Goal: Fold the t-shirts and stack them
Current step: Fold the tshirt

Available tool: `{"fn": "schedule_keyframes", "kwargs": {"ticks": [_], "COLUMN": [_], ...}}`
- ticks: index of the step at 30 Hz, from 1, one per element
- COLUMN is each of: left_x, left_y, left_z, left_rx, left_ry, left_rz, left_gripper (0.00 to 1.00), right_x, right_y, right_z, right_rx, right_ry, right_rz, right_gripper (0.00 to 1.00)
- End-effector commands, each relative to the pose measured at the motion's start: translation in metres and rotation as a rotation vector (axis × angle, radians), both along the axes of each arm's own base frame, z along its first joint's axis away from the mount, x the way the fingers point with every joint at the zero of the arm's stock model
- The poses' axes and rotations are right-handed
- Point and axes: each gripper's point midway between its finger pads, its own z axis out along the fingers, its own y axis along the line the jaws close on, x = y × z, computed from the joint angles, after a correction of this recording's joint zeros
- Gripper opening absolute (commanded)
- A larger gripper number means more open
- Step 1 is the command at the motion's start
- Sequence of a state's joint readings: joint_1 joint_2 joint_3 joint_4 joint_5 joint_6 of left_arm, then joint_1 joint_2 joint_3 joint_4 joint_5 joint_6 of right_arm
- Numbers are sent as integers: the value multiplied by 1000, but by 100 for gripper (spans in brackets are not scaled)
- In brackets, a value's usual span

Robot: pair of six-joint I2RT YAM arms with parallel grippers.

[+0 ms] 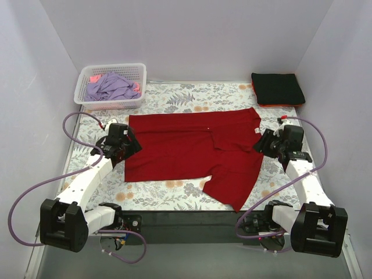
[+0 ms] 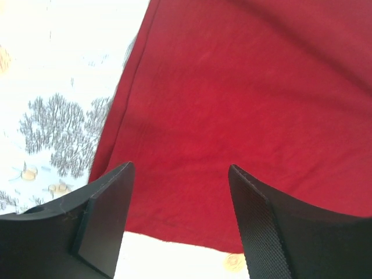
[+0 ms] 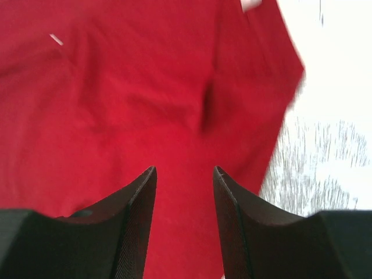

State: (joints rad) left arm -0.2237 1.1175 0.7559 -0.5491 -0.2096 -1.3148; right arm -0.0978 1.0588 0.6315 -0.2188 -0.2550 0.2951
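A deep-red t-shirt [image 1: 192, 148] lies spread on the floral cloth, one flap folded over towards the front right. My left gripper [image 1: 132, 145] is open and empty over the shirt's left edge; the wrist view shows red cloth [image 2: 232, 110] between its fingers [image 2: 107, 215]. My right gripper [image 1: 260, 143] is open and empty over the shirt's right edge, with red cloth [image 3: 116, 104] below it. A folded black t-shirt [image 1: 277, 88] lies on an orange-red one at the back right. A lavender t-shirt [image 1: 110, 87] and a pink one sit in the basket.
A white lattice basket [image 1: 111, 103] stands at the back left. The floral table cloth [image 1: 174, 96] covers the table. Grey walls close in the sides and back. Purple cables loop beside both arms.
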Motion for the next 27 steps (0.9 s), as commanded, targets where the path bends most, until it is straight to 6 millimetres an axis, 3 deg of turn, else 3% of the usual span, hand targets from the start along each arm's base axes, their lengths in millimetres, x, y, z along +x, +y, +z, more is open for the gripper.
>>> {"fn": "schedule_keyframes", "kwargs": {"ticks": [1, 10, 13, 27], "left_x": [-14, -38, -46, -69], "left_y": [-1, -4, -3, 28], "left_z": [-16, -46, -51, -68], "left_rx": [-34, -66, -71, 48], "left_ry": [51, 167, 200, 315], "left_rz": [30, 49, 66, 242], "left_gripper": [64, 54, 54, 49], "right_x": [-23, -55, -62, -64], "right_y": [-5, 4, -4, 11], "right_z": [-21, -59, -64, -66], "right_rx": [-9, 10, -40, -5], "right_ry": [78, 213, 238, 288], "right_rz": [-52, 5, -5, 70], "right_gripper": [50, 45, 45, 43]}}
